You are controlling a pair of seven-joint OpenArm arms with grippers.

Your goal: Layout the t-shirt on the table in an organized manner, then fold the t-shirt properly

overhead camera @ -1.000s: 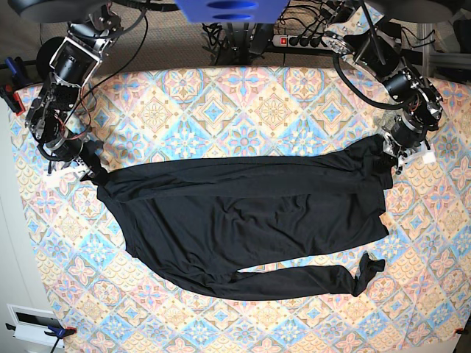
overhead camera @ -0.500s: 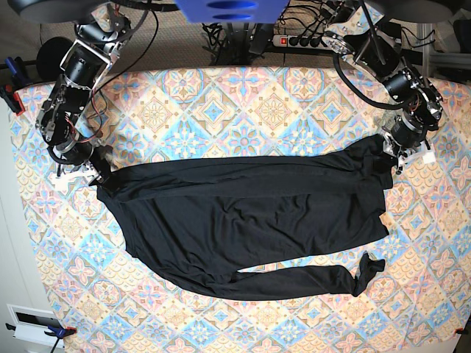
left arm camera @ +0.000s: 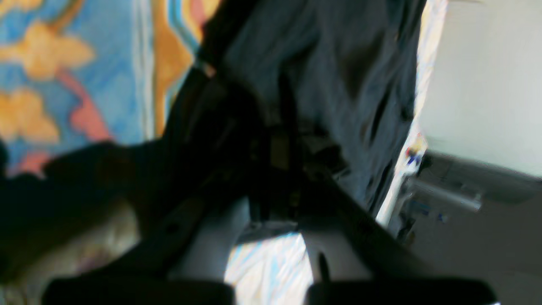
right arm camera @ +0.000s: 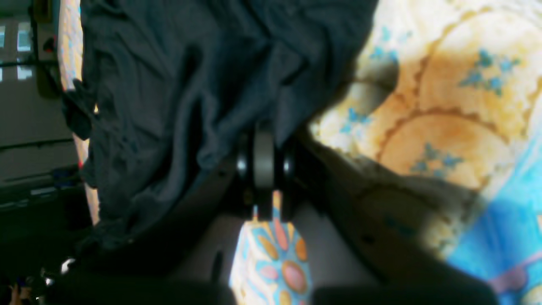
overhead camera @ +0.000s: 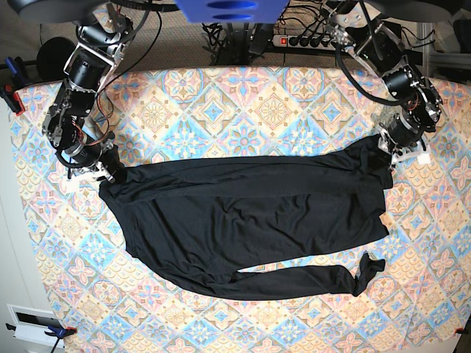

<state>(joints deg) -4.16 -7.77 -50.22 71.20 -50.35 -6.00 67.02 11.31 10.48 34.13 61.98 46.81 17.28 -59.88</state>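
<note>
The right gripper [overhead camera: 112, 170] has just snapped its jaws together on the shirt [overhead camera: 250, 220] corner near the desk [overhead camera: 243, 88] edge; the left gripper [overhead camera: 384, 147] stays pinching the opposite corner. With both ends held, stretching the spread shirt flat looks possible.

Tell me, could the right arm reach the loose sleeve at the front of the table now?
Probably not yet: the right gripper is shut on the shirt corner, and the sleeve lies across the table.

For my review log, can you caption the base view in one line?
Black long-sleeved t-shirt spread across the patterned table, both grippers pinching its far corners.
</note>
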